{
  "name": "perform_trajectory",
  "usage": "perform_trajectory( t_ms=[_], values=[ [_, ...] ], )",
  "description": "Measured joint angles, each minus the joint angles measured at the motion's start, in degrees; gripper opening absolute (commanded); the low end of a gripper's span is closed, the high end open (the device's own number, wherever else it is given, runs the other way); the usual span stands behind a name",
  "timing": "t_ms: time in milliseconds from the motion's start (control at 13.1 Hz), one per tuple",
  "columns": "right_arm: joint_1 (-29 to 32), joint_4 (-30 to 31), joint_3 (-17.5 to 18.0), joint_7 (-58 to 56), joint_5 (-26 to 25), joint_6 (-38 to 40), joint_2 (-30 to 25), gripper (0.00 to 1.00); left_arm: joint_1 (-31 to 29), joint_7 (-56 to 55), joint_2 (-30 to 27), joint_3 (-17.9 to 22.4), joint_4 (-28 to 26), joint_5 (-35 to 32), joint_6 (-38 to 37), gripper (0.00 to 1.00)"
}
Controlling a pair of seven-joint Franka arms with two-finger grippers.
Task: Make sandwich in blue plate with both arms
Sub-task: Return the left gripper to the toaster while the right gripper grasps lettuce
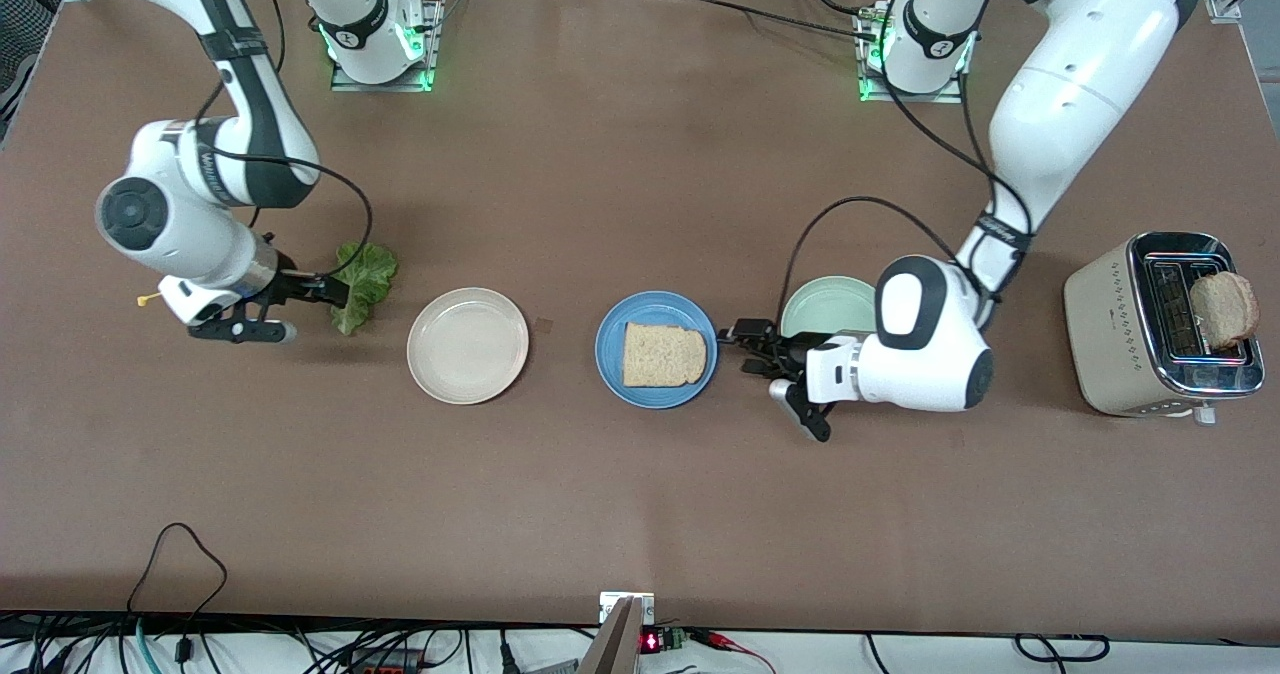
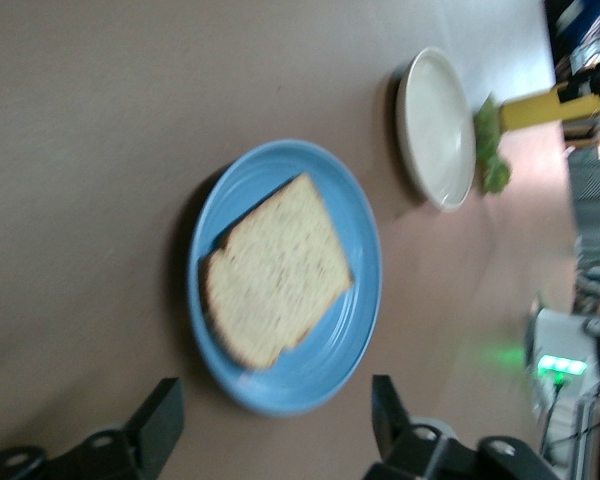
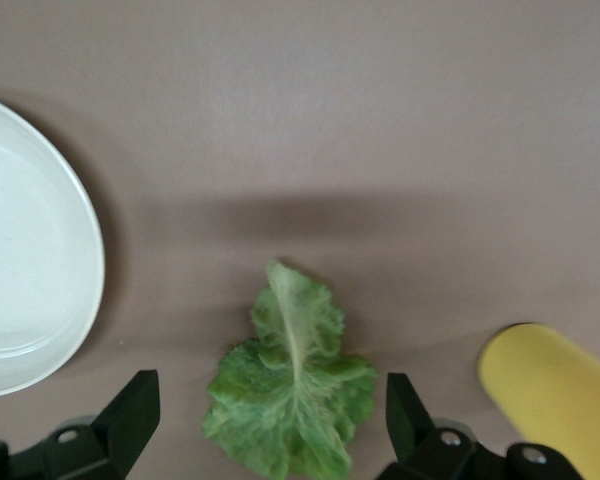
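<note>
While the table [image 1: 620, 514] lies mostly bare along the edge nearest the front camera, we see everything gathered in one row across its middle. We count three plates. The blue plate [image 1: 612, 352] sits at the centre of that row with one slice of toast [image 1: 663, 355] lying flat on it, inside the rim with blue showing all round. The beige plate [image 1: 467, 345] is beside it toward the right arm's end, apart from it, with a strip of open table between them. The mint-green plate [image 1: 826, 304] lies toward the left arm's end, partly hidden under the left arm.

We count two slices of bread: the one on the blue plate, and a second slice [image 1: 1224, 309] standing up out of the toaster [image 1: 1110, 324] at the left arm's end of the table. There is one lettuce leaf [image 1: 364, 276], flat on the table near the right arm's end, with nothing touching it.

The left gripper [image 1: 762, 356] is well above the table, just beside the blue plate's rim, its fingers [image 2: 160, 425] spread apart and holding nothing; in the left wrist view the plate and toast lie ahead of them. The right gripper [image 1: 325, 299] hangs over the lettuce leaf, its fingers [image 3: 132, 415] spread wide to either side of the leaf, not touching it. A wide stretch of open table runs between the row and the arm bases.
</note>
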State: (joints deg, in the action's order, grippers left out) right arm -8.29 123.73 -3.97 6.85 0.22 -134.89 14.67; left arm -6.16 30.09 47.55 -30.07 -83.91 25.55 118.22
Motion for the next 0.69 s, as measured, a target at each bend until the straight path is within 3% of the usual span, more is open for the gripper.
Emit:
perform_trajectory(
  t_ms=[229, 686],
  values=[
    [-0.87, 5.52, 0.01, 1.28, 0.0, -6.3, 0.06, 1.0, -0.98, -6.39, -5.6, 0.0, 0.21, -13.58, -7.32, 1.0],
    [-0.6, 6.41, -0.3, 1.53, 0.0, -15.46, 4.24, 1.0, -2.33, -9.79, -16.12, 0.27, 1.0, -35.36, -17.3, 1.0]
  ],
)
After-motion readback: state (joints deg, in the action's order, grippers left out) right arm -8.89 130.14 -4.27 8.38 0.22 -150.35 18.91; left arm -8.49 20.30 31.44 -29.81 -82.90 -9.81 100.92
